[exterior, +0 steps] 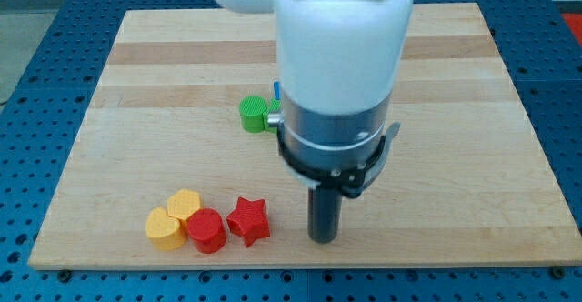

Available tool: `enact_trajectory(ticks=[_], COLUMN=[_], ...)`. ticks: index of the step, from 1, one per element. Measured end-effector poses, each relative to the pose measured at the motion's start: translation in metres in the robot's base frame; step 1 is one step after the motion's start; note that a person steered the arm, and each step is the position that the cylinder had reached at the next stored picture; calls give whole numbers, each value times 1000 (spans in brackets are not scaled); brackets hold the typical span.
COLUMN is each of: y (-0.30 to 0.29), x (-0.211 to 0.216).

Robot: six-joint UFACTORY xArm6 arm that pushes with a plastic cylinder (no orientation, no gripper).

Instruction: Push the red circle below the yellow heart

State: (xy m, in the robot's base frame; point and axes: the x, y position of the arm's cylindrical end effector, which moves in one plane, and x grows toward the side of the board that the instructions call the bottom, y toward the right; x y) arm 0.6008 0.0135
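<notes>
Pale wooden board point(136, 84) rests on a blue perforated table point(36, 56). Near the view's bottom left, a yellow plastic heart and a yellow plastic hexagon sit touching each other; the red plastic circle point(207, 230) touches them, with the red plastic star point(248, 221) against its right. My tip point(324, 239) (a bare rod, no jaws, holding nothing) stands just right of the star, apart. A green plastic block point(255, 114) and blue sliver point(275, 90) peek out behind the arm.

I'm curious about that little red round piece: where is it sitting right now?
The red circle sits at the view's bottom left, touching the yellow heart and red star; my tip is to its right.
</notes>
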Motion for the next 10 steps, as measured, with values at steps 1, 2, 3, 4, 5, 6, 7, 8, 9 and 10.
enact_trajectory(ticks=[1,2,3,4,5,6,7,8,9,10], y=[-6,-6,-6,-6,-35,-55,-57,-57,-67,-87], x=[1,1,16,18,17,17,17,17,17,17])
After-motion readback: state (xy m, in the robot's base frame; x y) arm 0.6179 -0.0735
